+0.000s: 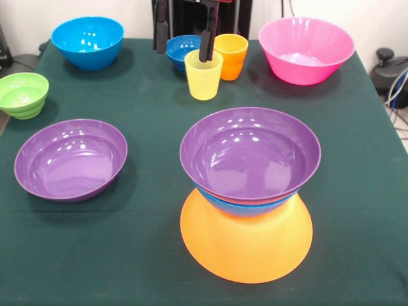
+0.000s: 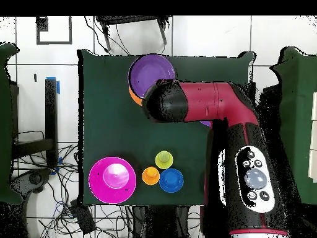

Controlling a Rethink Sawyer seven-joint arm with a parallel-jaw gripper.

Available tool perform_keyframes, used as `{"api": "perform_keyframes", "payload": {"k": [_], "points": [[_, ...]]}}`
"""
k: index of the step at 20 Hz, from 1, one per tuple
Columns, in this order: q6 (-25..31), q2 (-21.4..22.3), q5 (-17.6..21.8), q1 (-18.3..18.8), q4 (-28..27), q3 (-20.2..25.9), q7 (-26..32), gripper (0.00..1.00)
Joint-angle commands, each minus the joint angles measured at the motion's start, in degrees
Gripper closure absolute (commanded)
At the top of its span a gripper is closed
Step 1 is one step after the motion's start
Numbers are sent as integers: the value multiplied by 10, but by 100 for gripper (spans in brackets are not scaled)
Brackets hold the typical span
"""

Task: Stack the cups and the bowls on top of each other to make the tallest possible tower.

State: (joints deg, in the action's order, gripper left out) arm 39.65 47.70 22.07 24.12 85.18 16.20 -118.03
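Note:
The tower stands front centre: the yellow-orange bowl upside down as base, a bright blue bowl on it, and a purple bowl upright on top. The tower's purple top also shows in the overhead view. My gripper hangs high over the table, open and empty. In the front view its one finger overlaps the rim of the yellow cup; the other stands left of the small dark blue bowl. The orange cup stands just behind the yellow one.
A second purple bowl lies left. The green bowl sits at the left edge, another bright blue bowl far left, and the pink bowl far right. In the overhead view the arm covers part of the table.

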Motion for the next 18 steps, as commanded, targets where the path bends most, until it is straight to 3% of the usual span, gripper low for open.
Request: {"api": "perform_keyframes", "payload": {"k": [1, 6, 18], "points": [[17, 14, 36, -4, 17, -9, 35, 0], [-38, 14, 25, 5, 94, -16, -3, 0], [-106, -25, 56, 3, 146, -28, 3, 0]]}}
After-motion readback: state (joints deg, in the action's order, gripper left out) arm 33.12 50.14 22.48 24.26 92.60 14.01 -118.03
